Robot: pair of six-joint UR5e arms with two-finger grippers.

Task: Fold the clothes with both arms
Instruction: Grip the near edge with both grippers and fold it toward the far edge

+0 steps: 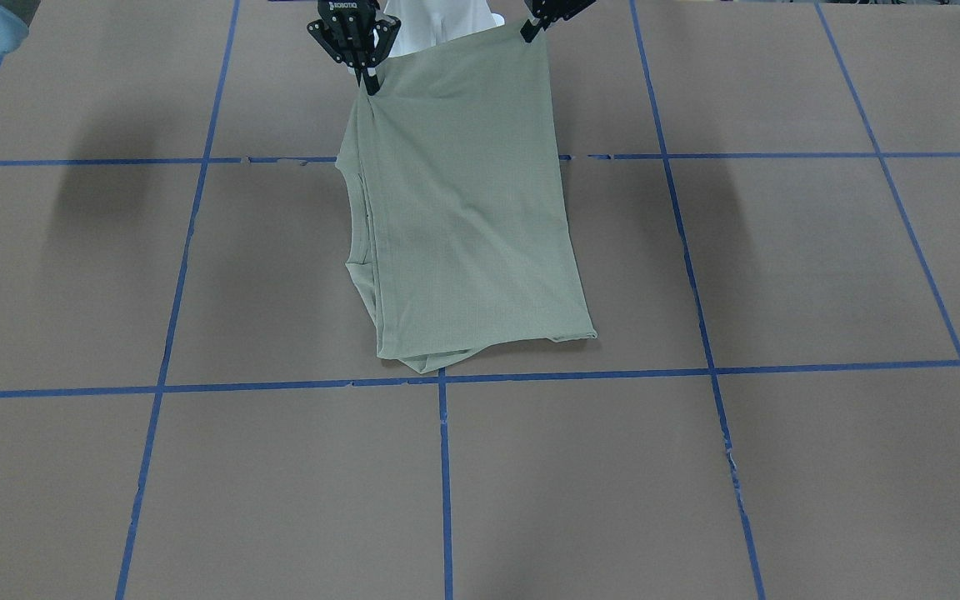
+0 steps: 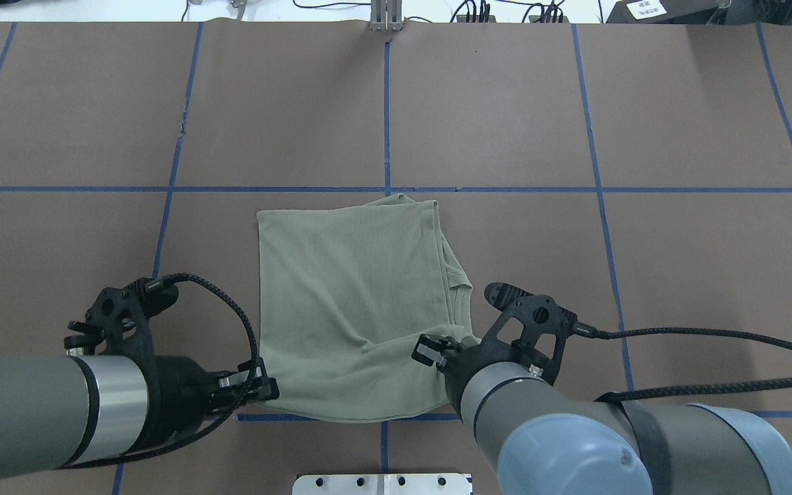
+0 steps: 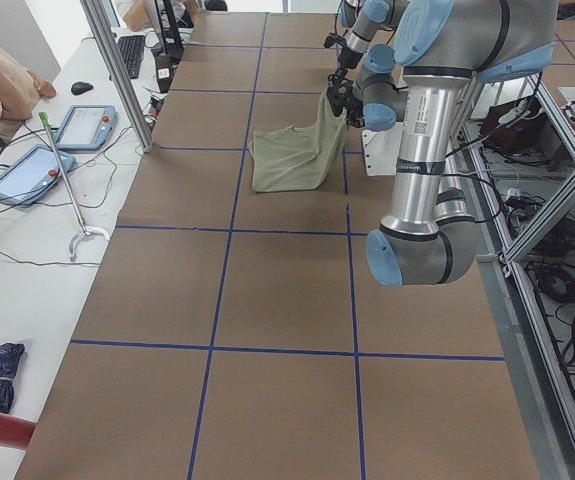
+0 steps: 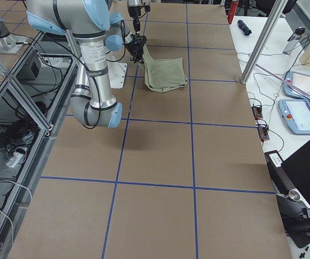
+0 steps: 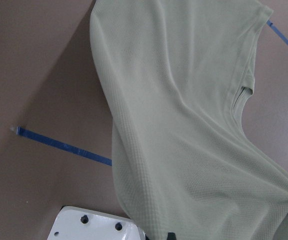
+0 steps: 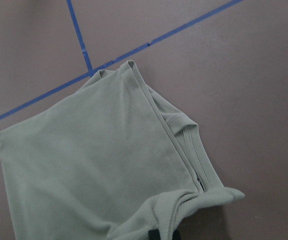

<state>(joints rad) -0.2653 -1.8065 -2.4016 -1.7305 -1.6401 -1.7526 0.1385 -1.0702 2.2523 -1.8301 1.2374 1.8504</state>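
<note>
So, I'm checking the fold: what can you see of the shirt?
The shirt is sage-green ribbed knit, folded into a rough rectangle of several layers. Its far edge rests on the brown table by a blue tape line; its near edge is lifted, one corner pinched by the left gripper, the other, bunched, by the right gripper. A banded neck edge shows on the right gripper's side.

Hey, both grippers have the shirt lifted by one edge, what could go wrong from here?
The left gripper pinches only a corner of the shirt, so it might slip out. The right gripper holds bunched cloth, so creases could get folded in. The edge lying flat is uneven, so the fold may land skewed.
</note>
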